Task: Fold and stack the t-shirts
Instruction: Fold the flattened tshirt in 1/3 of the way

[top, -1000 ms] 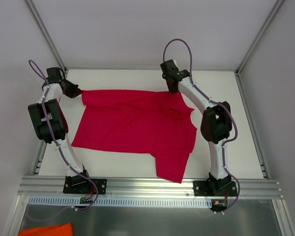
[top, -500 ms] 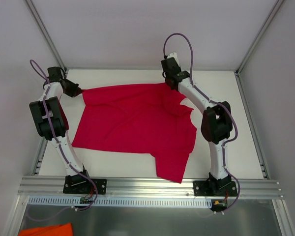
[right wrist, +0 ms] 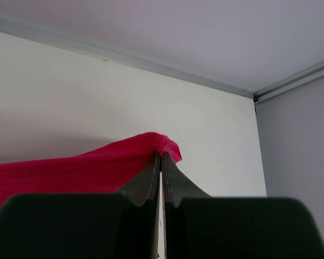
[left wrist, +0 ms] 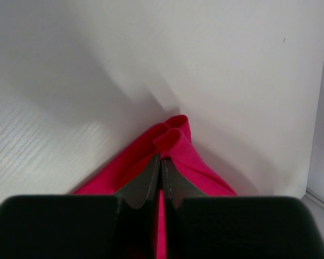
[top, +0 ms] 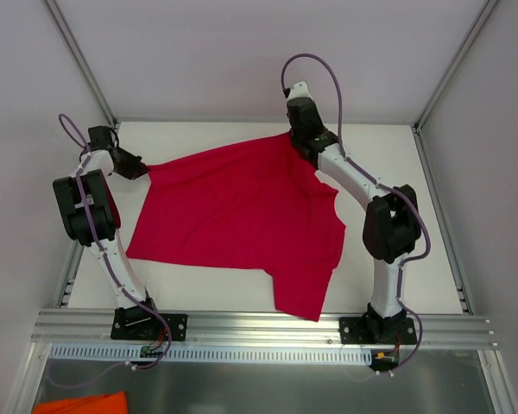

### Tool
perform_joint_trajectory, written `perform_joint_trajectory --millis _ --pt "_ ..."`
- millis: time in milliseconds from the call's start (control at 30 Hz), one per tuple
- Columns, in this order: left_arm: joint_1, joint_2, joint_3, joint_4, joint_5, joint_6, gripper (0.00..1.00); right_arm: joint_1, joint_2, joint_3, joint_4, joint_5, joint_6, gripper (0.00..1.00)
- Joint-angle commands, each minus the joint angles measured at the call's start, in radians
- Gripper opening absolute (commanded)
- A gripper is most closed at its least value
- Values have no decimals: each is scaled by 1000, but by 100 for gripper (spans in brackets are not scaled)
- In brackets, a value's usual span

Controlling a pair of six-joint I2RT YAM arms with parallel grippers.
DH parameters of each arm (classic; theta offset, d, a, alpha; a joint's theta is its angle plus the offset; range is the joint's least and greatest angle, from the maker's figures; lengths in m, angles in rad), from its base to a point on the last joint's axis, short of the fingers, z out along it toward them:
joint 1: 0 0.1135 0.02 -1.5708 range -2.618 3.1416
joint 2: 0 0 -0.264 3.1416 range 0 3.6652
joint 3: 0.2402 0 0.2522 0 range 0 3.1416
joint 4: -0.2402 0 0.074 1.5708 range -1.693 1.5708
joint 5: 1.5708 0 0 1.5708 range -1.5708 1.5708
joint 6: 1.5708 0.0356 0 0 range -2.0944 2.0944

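Note:
A plain crimson t-shirt (top: pixel 233 216) lies spread across the white table, one sleeve hanging toward the near edge. My left gripper (top: pixel 143 168) is shut on the shirt's far left corner, low by the table; the pinched fold of red fabric (left wrist: pixel 173 141) bulges past its fingertips (left wrist: pixel 161 162). My right gripper (top: pixel 292 138) is shut on the far right corner and holds it lifted off the table, so the far edge slopes up to the right. In the right wrist view the cloth (right wrist: pixel 97 164) drapes left from the closed gripper (right wrist: pixel 161 156).
Aluminium frame rails (top: pixel 259 323) run along the near edge and the sides. White walls (top: pixel 242 52) enclose the table on the far side and both flanks. An orange cloth (top: pixel 82 404) lies below the near rail at the bottom left.
The right gripper has risen and moved back with its corner, pulling the shirt's far edge up into a slope. The left gripper lowered slightly, still holding its corner.

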Motion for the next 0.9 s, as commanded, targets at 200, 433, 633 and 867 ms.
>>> perform_joint_trajectory --millis 200,433,633,867 --pt "26 -61 23 -3 -63 31 0 14 -108 0 152 -9 -81 1" --pt "33 -58 37 -41 -70 49 0 38 -59 -2 287 -78 -210 1" --pt "33 -75 44 -50 -73 57 0 90 -112 -133 316 -97 -178 1" --pt "35 -75 21 -43 -51 51 0 100 -213 -190 120 -129 -31 1"
